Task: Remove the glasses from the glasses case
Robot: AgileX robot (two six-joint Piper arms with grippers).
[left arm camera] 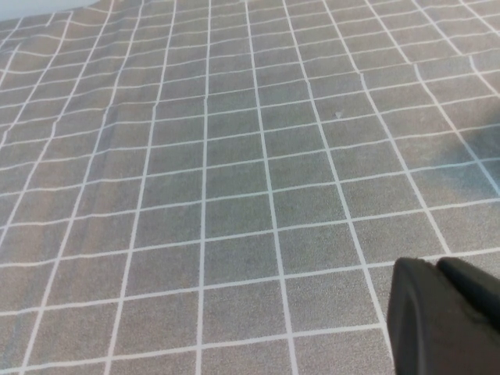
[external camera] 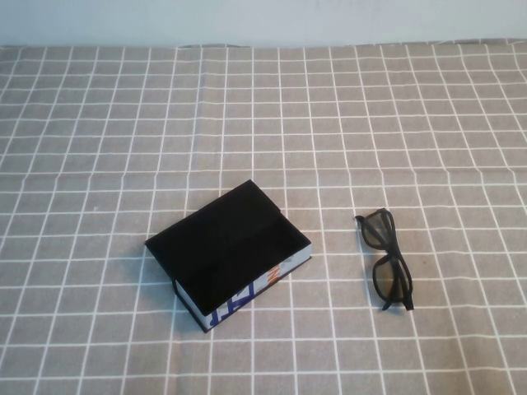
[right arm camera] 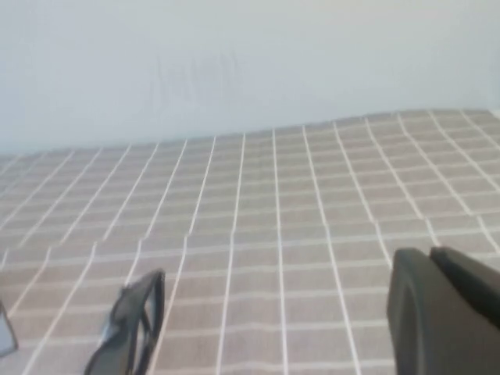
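The glasses case (external camera: 226, 247) lies closed on the checked cloth, left of centre, its black lid up and its white printed side toward the front. The black glasses (external camera: 387, 259) lie folded on the cloth to the right of the case, apart from it. They also show in the right wrist view (right arm camera: 129, 328). Neither arm shows in the high view. My left gripper (left arm camera: 437, 263) is shut and empty over bare cloth. My right gripper (right arm camera: 430, 251) is shut and empty, some way from the glasses.
A grey cloth with a white grid (external camera: 263, 123) covers the table. A pale wall (right arm camera: 250, 62) stands behind the table's far edge.
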